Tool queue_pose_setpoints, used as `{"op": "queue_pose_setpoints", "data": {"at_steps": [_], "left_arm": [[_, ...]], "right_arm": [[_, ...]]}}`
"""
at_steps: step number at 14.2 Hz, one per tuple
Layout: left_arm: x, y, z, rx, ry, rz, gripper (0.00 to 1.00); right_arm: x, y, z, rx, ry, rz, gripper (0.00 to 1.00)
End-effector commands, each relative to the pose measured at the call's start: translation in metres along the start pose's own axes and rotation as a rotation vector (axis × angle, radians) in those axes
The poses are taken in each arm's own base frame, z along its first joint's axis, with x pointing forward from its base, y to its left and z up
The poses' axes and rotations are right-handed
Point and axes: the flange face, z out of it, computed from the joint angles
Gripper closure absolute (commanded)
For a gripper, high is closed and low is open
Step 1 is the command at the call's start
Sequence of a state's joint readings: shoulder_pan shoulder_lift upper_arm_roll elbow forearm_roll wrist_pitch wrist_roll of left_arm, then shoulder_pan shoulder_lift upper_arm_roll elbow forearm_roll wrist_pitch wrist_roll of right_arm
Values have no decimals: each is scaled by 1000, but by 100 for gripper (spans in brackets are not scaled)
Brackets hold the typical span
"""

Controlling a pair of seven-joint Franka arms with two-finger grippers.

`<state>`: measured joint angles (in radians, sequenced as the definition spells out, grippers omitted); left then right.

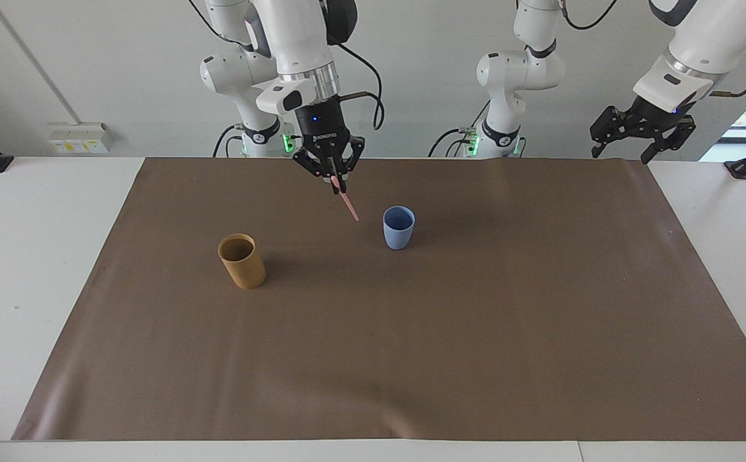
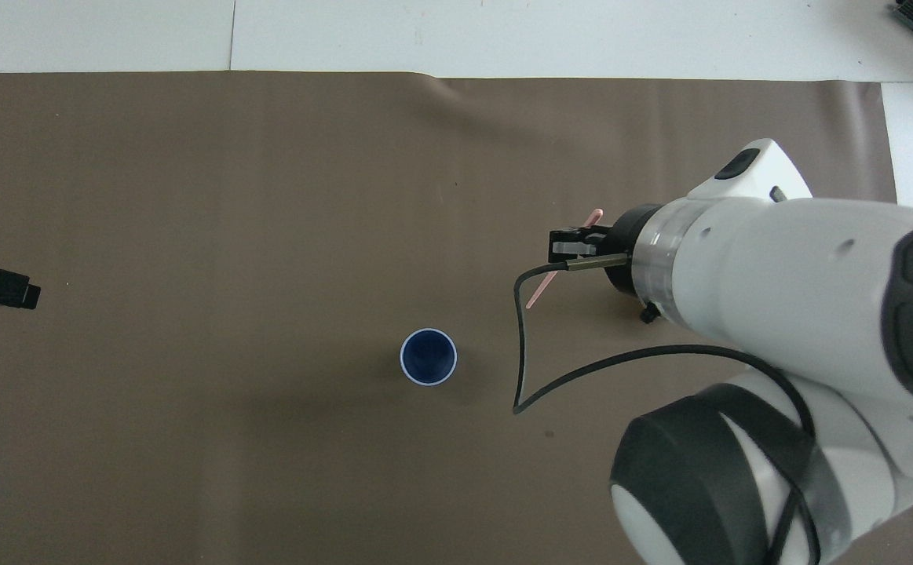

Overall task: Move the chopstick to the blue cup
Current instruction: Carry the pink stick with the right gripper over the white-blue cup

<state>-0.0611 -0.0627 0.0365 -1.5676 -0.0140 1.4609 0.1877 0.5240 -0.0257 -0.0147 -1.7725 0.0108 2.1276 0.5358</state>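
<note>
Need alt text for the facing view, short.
The right gripper holds a pink chopstick tilted in the air over the brown mat, between the tan cup and the blue cup. The left gripper waits at the mat's edge.

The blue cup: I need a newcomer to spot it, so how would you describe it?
On the brown mat, two cups stand upright. The blue cup is near the mat's middle, toward the left arm's end from the tan cup. It alone is light blue and tapers toward its base.
</note>
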Motion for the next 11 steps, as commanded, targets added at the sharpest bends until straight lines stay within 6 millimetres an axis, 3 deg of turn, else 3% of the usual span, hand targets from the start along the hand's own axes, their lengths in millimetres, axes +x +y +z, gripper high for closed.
{"op": "queue_pose_setpoints", "data": {"at_steps": [1, 4, 7, 11], "left_arm": [[-8, -1, 0, 12, -6, -2, 0], [-8, -1, 0, 12, -6, -2, 0], [-8, -1, 0, 12, -6, -2, 0], [-8, -1, 0, 12, -6, -2, 0]], "right_arm": [[-5, -23, 7, 3, 9, 22, 100], [-29, -67, 30, 17, -18, 39, 100], [-30, -72, 55, -16, 0, 15, 100], [-37, -67, 71, -34, -19, 8, 100]]}}
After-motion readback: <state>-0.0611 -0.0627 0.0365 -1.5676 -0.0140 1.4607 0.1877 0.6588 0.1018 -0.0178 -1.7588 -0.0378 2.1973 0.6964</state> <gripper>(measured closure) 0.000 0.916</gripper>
